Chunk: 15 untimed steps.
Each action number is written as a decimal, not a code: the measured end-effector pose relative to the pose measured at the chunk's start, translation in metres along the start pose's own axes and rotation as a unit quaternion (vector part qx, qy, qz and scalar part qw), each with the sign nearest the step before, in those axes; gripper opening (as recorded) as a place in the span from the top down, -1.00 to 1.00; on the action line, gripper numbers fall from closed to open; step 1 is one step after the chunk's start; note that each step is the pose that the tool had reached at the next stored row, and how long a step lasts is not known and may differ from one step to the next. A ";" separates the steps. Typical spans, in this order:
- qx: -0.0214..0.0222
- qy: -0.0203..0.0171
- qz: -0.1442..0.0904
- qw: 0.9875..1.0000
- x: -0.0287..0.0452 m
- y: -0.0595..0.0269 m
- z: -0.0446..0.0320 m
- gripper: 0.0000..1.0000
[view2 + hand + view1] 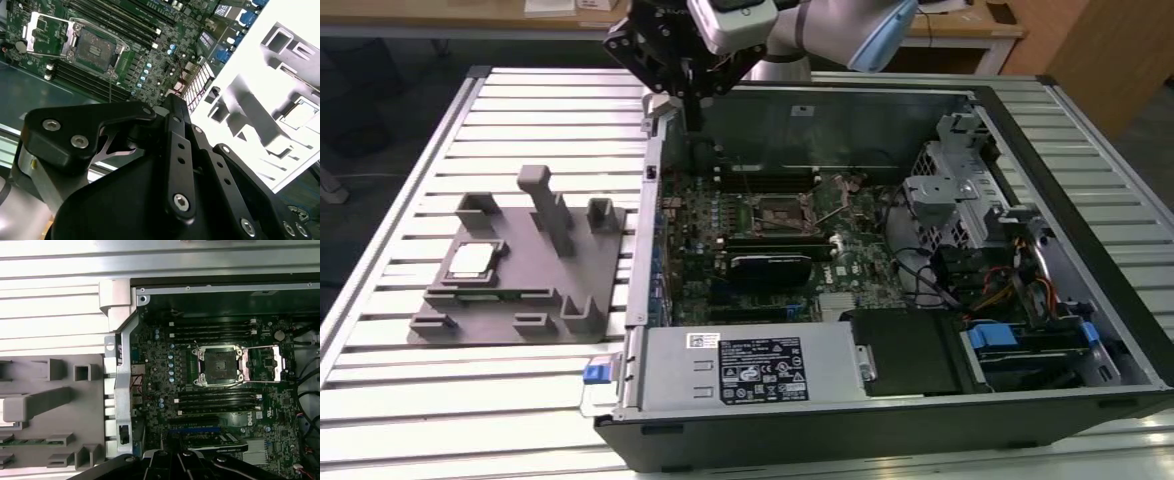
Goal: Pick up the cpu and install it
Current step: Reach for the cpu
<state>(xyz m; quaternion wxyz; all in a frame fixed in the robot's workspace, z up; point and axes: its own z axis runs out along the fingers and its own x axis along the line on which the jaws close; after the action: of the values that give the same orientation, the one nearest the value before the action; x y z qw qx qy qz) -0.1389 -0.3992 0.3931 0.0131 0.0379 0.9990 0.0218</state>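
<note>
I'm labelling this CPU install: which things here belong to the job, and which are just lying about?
Belong to the job:
cpu, lying on the grey holder
open motherboard socket
end effector, raised over the computer case

Just lying about:
memory sticks
power supply
coloured cables

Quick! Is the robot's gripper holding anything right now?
Gripper: shut; it isn't holding the cpu, which lies on the grey tray.
</note>
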 end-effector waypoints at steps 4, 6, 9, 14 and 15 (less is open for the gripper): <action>0.000 0.000 0.000 1.000 0.0012 -0.0003 0.0000 0.79; 0.000 0.000 0.000 1.000 0.0017 -0.0003 0.0001 0.79; 0.000 0.000 0.000 1.000 0.0029 -0.0006 0.0001 0.79; 0.000 0.000 0.000 1.000 0.0056 -0.0009 0.0002 0.79; 0.000 0.000 0.000 1.000 0.0065 -0.0010 0.0002 0.79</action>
<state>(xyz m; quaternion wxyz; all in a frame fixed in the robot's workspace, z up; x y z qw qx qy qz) -0.1455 -0.3997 0.3927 0.0130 0.0379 0.9990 0.0218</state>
